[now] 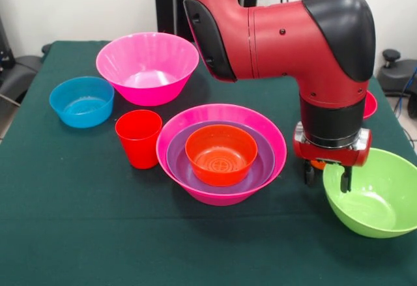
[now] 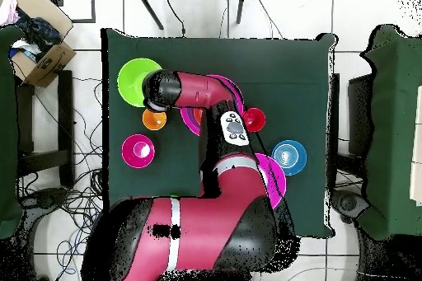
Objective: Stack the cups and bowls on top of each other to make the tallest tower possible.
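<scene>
No brand, label or writing could be read on any of the things.

The tower (image 1: 221, 152) stood near the middle of the dark green cloth-covered table (image 1: 78, 214): a large glossy hot-pink plastic bowl (image 1: 273, 136) as its base, a purple plastic bowl (image 1: 260, 165) nested in it, and a small orange-red plastic bowl (image 1: 221, 154) sitting upright in the purple one, ridged rings showing on its floor.

Just beside the tower's base stood a red plastic cup (image 1: 139, 137), upright. Behind it sat a second large hot-pink bowl (image 1: 148, 66), and near that a small blue plastic bowl (image 1: 81, 101), both apart from the tower.

The red and black arm's gripper (image 1: 326, 176) hung at the rim of a large lime-green plastic bowl (image 1: 378, 195) near the table's edge, its two dark fingers (image 1: 345, 176) fully open, holding nothing that could be seen. An orange cup (image 2: 154, 119) lay close under the wrist in the overhead view. A small crimson bowl (image 2: 137, 151) stood near it, mostly hidden behind the arm in the front view.
</scene>
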Motion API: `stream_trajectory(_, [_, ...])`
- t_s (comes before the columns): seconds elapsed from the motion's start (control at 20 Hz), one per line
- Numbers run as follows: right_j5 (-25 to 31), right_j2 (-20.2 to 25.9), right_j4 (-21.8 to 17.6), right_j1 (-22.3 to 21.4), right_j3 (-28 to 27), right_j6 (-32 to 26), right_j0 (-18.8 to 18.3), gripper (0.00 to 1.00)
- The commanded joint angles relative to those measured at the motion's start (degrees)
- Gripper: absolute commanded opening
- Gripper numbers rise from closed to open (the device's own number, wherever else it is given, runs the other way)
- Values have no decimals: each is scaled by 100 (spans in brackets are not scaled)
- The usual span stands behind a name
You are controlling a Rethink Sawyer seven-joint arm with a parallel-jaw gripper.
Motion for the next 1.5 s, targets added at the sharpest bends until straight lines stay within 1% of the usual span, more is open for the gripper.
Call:
stream_trajectory(0.05, [-214, 442, -438, 135, 286, -452, -50, 100])
stream_trajectory(1.0, [-456, 397, -553, 288, 362, -473, -51, 100])
stream_trajectory(1.05, [-426, 380, -556, 290, 340, -489, -33, 0])
stream_trajectory(1.2, [-375, 391, -531, 295, 325, -495, -40, 0])
stream_trajectory(1.5, [33, 330, -466, 158, 325, -490, -6, 0])
